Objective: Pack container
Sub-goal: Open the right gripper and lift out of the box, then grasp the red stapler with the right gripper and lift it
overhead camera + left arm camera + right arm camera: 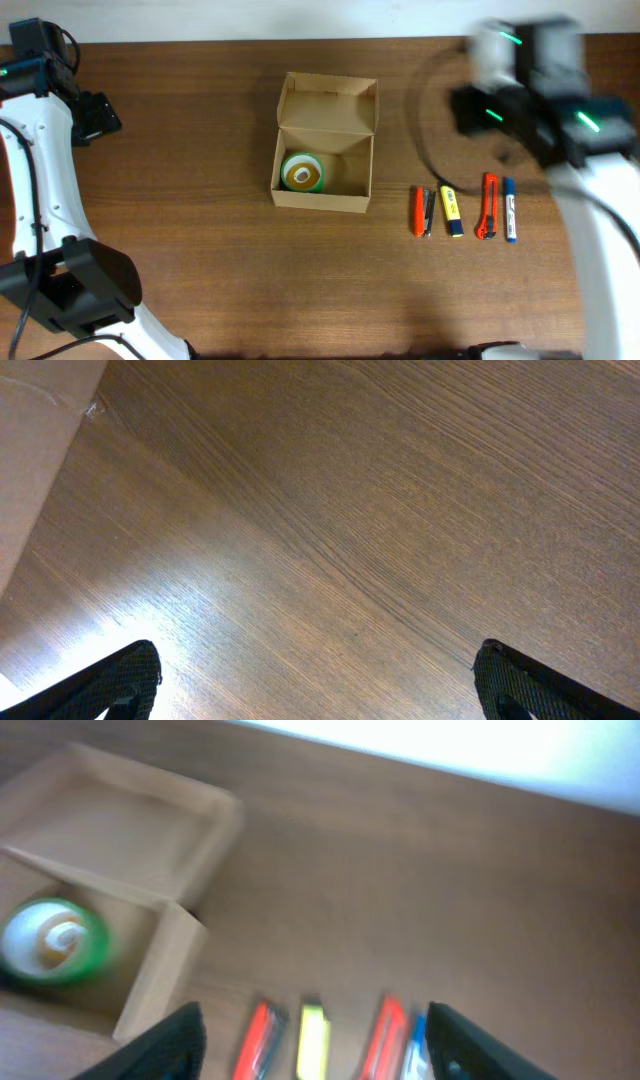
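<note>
You've got the container [321,199] sitting mid-table with its flap lid standing open at the far side. One green tape roll [302,172] is already inside, tucked toward the container's left wall. That looks like the only piece packed so far.

Off to the container's right, a row lies on the table [200,150]: an orange stapler [418,211], a yellow highlighter [451,210], an orange cutter [489,206] and a blue pen [510,210]. None of them is in the box yet.

Your right gripper [318,1035] shows blurred, right of the container and above that row, with its jaws spread and nothing between them. Your left gripper [315,672] is well off to the container's left, jaws wide and empty over bare wood.

So it's early going, by my read. Those four items are left to load, and then the lid needs folding down.
</note>
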{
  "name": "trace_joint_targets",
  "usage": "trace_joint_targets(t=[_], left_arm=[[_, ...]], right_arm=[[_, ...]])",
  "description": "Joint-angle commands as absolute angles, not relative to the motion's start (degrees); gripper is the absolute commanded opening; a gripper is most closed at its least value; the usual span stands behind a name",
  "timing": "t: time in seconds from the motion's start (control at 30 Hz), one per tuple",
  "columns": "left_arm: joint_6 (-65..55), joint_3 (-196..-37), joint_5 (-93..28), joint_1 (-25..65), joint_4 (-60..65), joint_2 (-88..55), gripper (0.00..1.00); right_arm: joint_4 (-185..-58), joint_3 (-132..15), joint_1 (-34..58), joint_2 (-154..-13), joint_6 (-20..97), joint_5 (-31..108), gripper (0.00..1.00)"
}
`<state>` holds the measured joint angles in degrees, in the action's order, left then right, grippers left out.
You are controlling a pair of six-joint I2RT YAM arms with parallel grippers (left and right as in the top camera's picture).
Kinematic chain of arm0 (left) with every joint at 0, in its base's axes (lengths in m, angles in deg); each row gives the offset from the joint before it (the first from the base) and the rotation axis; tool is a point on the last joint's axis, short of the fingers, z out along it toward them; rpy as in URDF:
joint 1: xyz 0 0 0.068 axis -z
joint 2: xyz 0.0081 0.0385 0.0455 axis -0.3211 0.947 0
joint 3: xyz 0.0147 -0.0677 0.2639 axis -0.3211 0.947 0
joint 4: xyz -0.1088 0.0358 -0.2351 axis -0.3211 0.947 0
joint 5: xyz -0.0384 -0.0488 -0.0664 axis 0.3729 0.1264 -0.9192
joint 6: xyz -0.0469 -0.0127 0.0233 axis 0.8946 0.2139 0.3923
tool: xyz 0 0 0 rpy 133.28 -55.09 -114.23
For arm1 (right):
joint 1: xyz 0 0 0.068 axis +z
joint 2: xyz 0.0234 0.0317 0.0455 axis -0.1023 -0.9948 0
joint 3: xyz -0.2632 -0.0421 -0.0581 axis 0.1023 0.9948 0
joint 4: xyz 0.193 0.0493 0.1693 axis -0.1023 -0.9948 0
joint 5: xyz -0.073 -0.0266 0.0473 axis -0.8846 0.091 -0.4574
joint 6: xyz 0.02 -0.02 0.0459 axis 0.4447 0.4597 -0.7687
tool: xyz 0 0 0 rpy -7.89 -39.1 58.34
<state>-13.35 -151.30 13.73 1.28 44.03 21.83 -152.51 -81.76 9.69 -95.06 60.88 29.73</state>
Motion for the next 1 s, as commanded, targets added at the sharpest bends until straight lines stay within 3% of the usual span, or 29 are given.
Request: trace_joint_targets(t=[0.0, 0.07, 0.2, 0.37, 0.63, 0.97], left_arm=[[-14.2, -151.0, 13.5, 0.9, 44.0, 20.1, 1.00], [-14.2, -151.0, 13.5, 0.9, 44.0, 20.1, 1.00], [-14.2, -151.0, 13.5, 0.9, 44.0, 20.1, 1.00], [-14.2, -151.0, 13.5, 0.9, 44.0, 20.1, 1.00], [-14.2, -151.0, 13.5, 0.9, 44.0, 20.1, 1.00], [-14.2, -151.0, 13.5, 0.9, 44.0, 20.1, 1.00]], right_arm=[[-154.3, -70.4, 5.7, -89.5, 56.7, 30.8, 0.82], [-155.1, -63.7, 5.2, -88.5, 56.4, 35.0, 0.99], [-151.6, -54.0, 7.2, -91.2, 51.2, 37.5, 0.99], [-146.7, -49.9, 10.5, -100.1, 43.1, 37.9, 0.79], [-142.9, -50.2, 12.7, -113.8, 41.2, 42.5, 0.75], [-138.8, -50.2, 13.1, -114.4, 35.0, 37.8, 0.68]])
